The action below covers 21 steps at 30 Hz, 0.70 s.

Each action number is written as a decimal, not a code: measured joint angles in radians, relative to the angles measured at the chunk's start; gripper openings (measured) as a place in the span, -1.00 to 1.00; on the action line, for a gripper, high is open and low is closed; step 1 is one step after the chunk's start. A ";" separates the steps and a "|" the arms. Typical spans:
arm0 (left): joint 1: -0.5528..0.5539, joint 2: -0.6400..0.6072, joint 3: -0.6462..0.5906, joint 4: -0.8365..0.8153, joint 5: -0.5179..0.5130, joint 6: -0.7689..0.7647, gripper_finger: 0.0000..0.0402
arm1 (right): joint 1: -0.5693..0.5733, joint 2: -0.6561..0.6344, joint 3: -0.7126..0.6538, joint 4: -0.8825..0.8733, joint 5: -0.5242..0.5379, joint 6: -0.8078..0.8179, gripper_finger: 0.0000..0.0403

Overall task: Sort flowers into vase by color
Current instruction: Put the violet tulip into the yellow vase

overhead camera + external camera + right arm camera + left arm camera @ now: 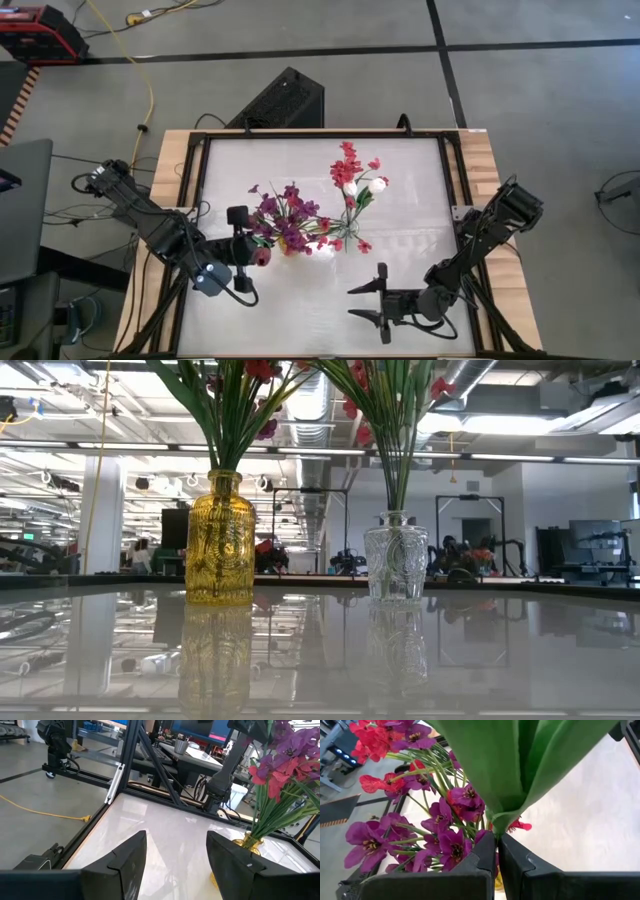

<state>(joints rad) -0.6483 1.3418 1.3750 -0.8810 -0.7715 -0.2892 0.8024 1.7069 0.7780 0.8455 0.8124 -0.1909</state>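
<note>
A yellow glass vase holds purple and red-pink flowers. To its right stands a clear glass vase with red and white flowers. My left gripper hovers at the yellow vase's left, among the blossoms, shut on a green leafy piece of a flower; a red-pink blossom shows at its tips. Near the table's front edge, right of middle, my right gripper waits open and holds nothing. Neither gripper appears in the low view. My left gripper pinches the narrow base of the green leaves between its two fingertips. The fingers slant down, coming from the table's left. The leaves fan out wide beyond the tips. Whether the rest of this spray stands in the yellow vase is hidden by the leaves.
The table has a white top with black rails and wooden strips at both sides. Bare surface lies in front of the vases and between my two grippers. Cables and a black box lie on the floor beyond the far edge.
</note>
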 joint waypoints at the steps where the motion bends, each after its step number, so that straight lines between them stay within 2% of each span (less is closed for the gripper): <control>1: 0.000 0.000 0.000 0.000 0.000 -0.008 -1.00 | 0.000 0.000 0.000 0.000 0.000 0.000 0.15; 21: 0.000 0.000 -0.021 -0.018 -0.006 -0.124 -1.00 | 0.000 0.000 0.000 0.000 -0.003 0.000 0.15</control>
<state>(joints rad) -0.6483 1.3422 1.3540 -0.8989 -0.7776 -0.4132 0.8028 1.7069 0.7780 0.8452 0.8097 -0.1905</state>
